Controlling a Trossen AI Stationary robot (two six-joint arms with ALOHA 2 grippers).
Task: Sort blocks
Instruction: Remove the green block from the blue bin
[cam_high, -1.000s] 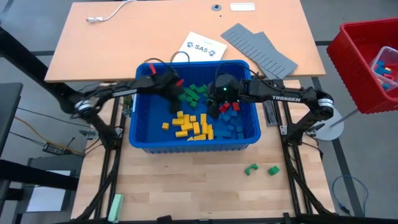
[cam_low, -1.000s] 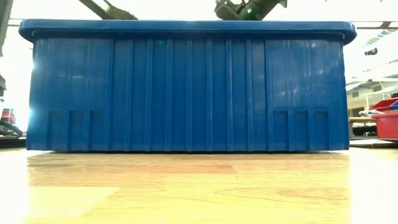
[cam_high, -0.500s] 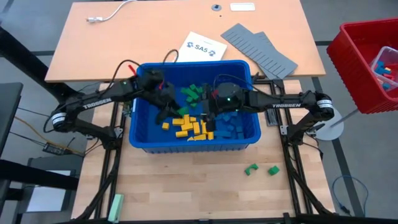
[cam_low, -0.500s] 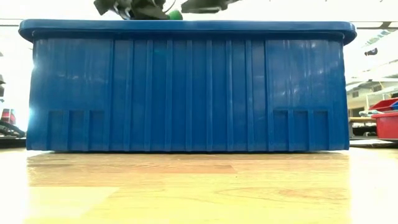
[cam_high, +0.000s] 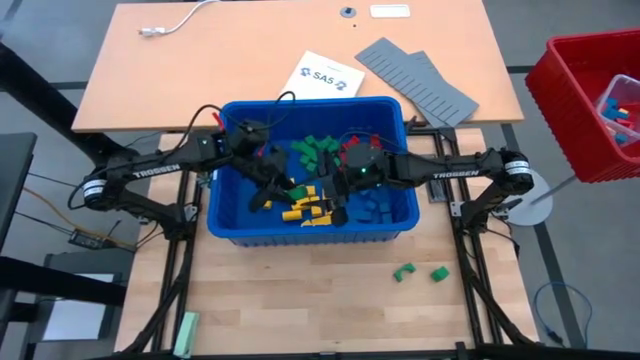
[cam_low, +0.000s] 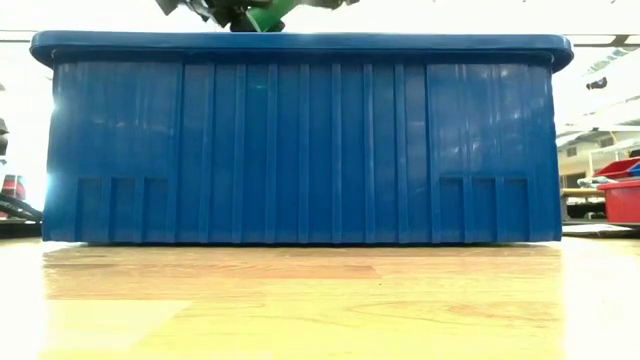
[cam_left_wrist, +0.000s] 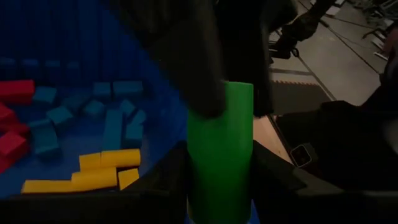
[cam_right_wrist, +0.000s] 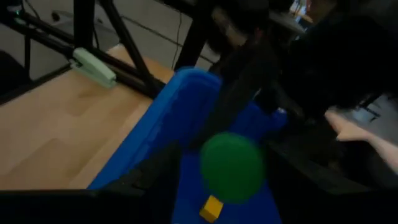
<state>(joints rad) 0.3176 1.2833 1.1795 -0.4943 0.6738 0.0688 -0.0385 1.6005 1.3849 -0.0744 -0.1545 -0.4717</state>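
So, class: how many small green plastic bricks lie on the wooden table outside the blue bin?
2: one small green plastic brick and a second beside it, in front of the blue plastic bin, toward its right corner. None looks hidden.

The left hand (cam_left_wrist: 219, 155) grips a green block (cam_left_wrist: 220, 149) above yellow blocks (cam_left_wrist: 93, 174).
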